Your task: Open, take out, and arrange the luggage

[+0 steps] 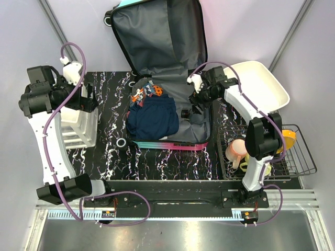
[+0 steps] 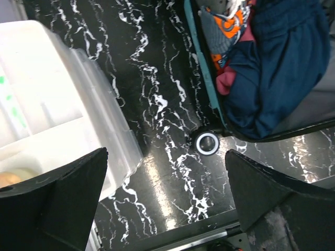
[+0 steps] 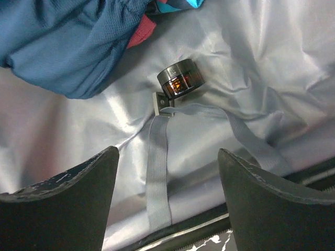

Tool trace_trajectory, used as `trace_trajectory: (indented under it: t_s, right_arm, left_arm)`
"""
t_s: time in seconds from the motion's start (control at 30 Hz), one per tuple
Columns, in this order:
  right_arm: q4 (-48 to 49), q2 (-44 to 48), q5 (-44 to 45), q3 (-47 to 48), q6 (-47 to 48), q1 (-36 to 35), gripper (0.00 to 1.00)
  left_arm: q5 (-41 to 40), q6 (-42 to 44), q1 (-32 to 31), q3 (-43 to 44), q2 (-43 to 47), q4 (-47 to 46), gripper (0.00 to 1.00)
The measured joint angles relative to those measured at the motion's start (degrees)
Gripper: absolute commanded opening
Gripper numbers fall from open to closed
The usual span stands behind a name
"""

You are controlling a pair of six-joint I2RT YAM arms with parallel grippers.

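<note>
The right gripper (image 3: 167,154) is hanging with its two black, scuffed fingers (image 3: 73,198) spread wide and nothing between them. It is hovering over the smooth, wrinkled grey lining on the right side of the luggage (image 1: 157,42). Just beyond the fingertips a small, round, dark jar (image 3: 180,81) with an amber glint is lying on the lining, touching the buckle of a flat grey woven strap (image 3: 157,172). A navy mesh garment (image 3: 68,47) is bunching up beside it, with pink and orange cloth showing at its edge.

The luggage is lying open in the middle of the black, white-veined table (image 1: 110,157), its lid standing up at the far side. The right arm is reaching forward and left over a wire basket (image 1: 298,157) that is holding a pink cup (image 1: 236,149). A white oval tub (image 1: 264,83) is sitting behind it.

The left gripper (image 2: 166,157) is also gaping wide and holding nothing, hanging above the table between a translucent white plastic bin (image 2: 52,104) and the luggage's near left corner. A small black-and-white luggage wheel is sticking out at that corner. The left arm is bending sharply, its wrist turning towards the luggage.
</note>
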State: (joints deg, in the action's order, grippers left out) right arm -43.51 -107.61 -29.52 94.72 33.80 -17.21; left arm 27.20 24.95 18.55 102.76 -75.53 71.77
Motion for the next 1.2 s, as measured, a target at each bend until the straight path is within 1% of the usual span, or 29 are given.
trace_trajectory:
  t_s: [0.1,0.17,0.37,0.5,0.67,1.13,1.2]
  right_arm:
    - [1.57,-2.38,0.63,-0.33,4.92,-1.27,0.74]
    - [2.95,-3.91,0.81,-0.35,7.8,-2.03,0.68]
    - [6.73,-7.21,1.4,-1.18,13.62,-3.19,0.62]
    - [9.42,-9.05,1.62,-1.22,15.28,-3.91,0.62]
    - [11.85,-11.3,1.66,-1.22,16.39,-5.27,0.62]
    - [12.81,-16.46,4.07,-1.2,20.28,-6.16,0.6]
    - [12.9,-16.59,4.33,-1.2,20.33,-6.16,0.66]
  left_arm:
    - [1.97,-0.83,-0.92,-0.28,-0.15,-0.13,0.99]
    - [3.06,-1.27,-1.27,-0.63,-0.11,-0.48,0.99]
    - [4.79,-2.03,-1.7,-3.76,0.37,-1.31,0.99]
    - [5.03,-2.34,-1.7,-5.6,0.83,-1.53,0.99]
    - [5.6,-2.51,-1.7,-5.86,0.92,-1.9,0.99]
    - [6.05,-2.56,-1.73,-5.84,-0.07,-2.08,0.99]
    - [6.05,-2.58,-1.73,-5.84,-0.31,-2.14,0.99]
